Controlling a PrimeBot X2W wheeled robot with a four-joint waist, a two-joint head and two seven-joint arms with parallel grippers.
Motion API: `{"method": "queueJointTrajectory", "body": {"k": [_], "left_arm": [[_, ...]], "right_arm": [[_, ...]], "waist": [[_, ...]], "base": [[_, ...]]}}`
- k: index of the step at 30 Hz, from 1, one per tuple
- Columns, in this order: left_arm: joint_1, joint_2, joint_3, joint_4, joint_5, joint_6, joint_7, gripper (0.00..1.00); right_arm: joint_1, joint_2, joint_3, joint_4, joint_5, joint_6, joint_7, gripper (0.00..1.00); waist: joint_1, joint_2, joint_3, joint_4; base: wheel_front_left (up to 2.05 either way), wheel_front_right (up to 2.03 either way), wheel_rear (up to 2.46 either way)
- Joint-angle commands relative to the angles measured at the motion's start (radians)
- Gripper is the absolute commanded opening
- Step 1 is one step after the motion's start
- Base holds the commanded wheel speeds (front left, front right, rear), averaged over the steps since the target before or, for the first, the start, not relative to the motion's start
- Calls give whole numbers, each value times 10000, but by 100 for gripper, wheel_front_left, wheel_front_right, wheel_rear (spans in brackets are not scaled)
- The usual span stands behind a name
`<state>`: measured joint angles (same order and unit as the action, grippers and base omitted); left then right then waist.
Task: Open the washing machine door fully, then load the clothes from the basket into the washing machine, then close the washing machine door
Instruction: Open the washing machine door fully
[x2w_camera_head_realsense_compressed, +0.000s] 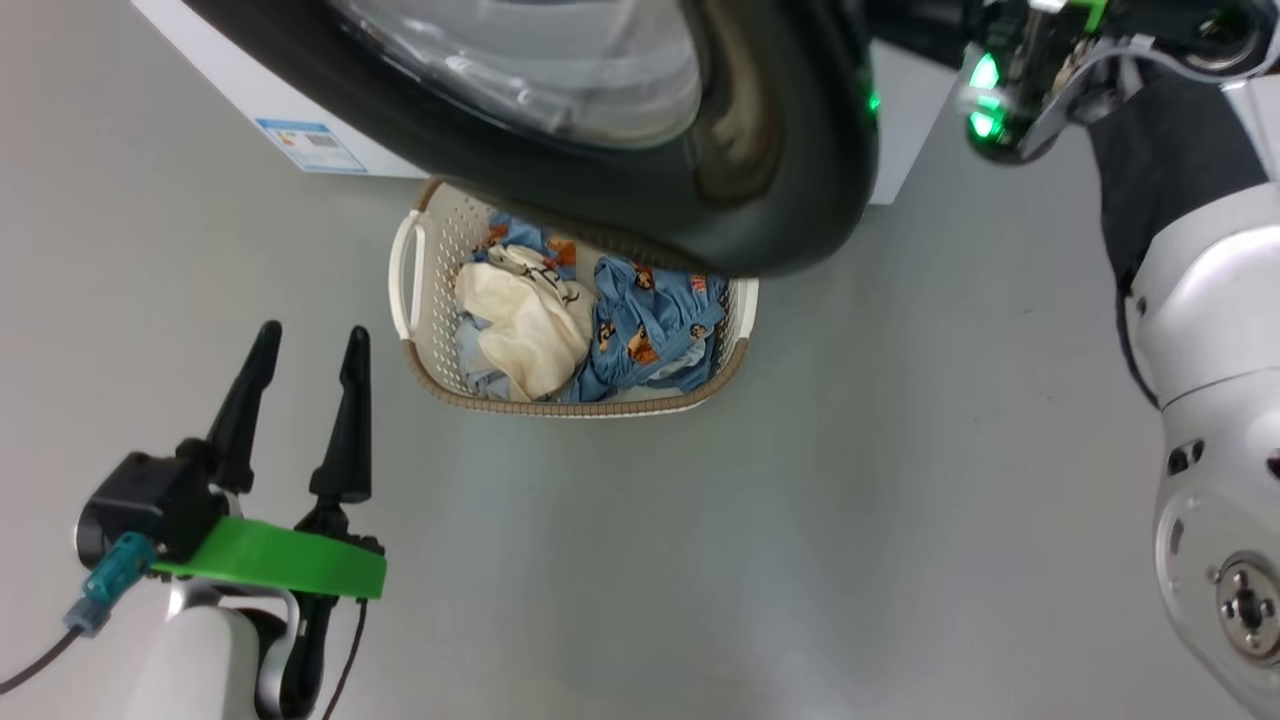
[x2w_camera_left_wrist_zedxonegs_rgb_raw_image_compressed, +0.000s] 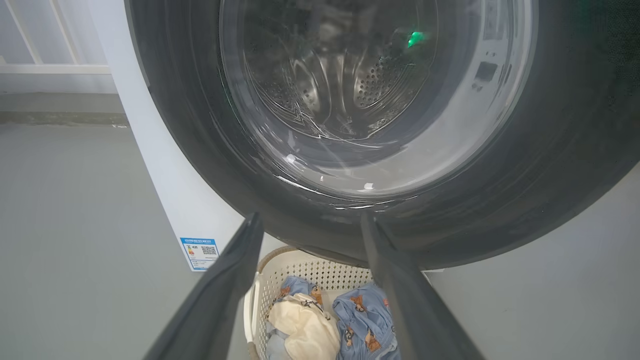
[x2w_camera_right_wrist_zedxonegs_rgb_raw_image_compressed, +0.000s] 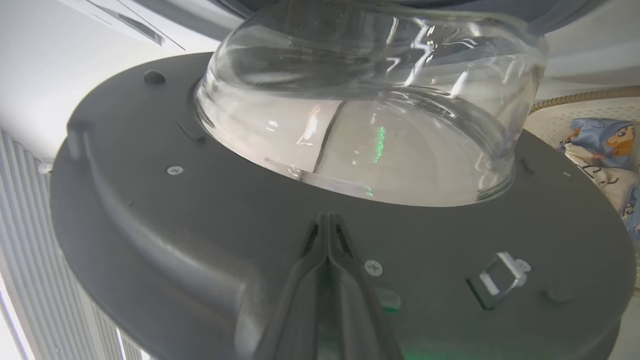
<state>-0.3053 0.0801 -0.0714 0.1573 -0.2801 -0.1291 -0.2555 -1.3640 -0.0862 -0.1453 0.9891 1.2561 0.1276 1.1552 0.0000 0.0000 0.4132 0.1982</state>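
1. The washing machine door (x2w_camera_head_realsense_compressed: 790, 150) stands swung out from the washing machine (x2w_camera_left_wrist_zedxonegs_rgb_raw_image_compressed: 165, 175); in the head view its black rim overhangs the far edge of the basket (x2w_camera_head_realsense_compressed: 430, 250)
2. The basket sits on the grey floor (x2w_camera_head_realsense_compressed: 700, 550), just in front of the machine's white body, near the blue label (x2w_camera_head_realsense_compressed: 312, 146)
3. The clothes (x2w_camera_head_realsense_compressed: 650, 320) lie heaped inside the basket: blue bear-print pieces, with a cream piece (x2w_camera_head_realsense_compressed: 525, 320) on top at its left side
4. Left gripper (x2w_camera_head_realsense_compressed: 313, 328): fingers well apart, holding nothing, hovering over bare floor to the left of the basket, tips pointing toward the machine
5. In the left wrist view, the steel drum (x2w_camera_left_wrist_zedxonegs_rgb_raw_image_compressed: 325, 85) shows through the door's glass
6. Right gripper (x2w_camera_right_wrist_zedxonegs_rgb_raw_image_compressed: 327, 216): fingers pressed together with nothing between them, tips at the door's dark inner face just below the base of the glass bowl (x2w_camera_right_wrist_zedxonegs_rgb_raw_image_compressed: 360, 125); whether they touch it cannot be told
7. A metal latch hook (x2w_camera_right_wrist_zedxonegs_rgb_raw_image_compressed: 497, 277) sits on that inner face, right of the fingers
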Motion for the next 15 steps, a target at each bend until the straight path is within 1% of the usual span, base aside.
{"method": "queueJointTrajectory", "body": {"k": [1,8,15], "left_arm": [[125,314,367,-244,2,-15,-63,100],[285,350,367,-299,38,-15,-63,100],[452,372,322,-472,116,-15,-63,100]], "right_arm": [[98,359,230,-319,186,31,211,0],[914,359,1629,-993,1307,31,834,0],[1998,359,3326,-2198,2815,31,790,0]], "waist": [[0,0,-111,-18],[0,0,-434,28],[0,0,-775,51]], "base": [[0,0,0],[0,0,0],[0,0,0]]}}
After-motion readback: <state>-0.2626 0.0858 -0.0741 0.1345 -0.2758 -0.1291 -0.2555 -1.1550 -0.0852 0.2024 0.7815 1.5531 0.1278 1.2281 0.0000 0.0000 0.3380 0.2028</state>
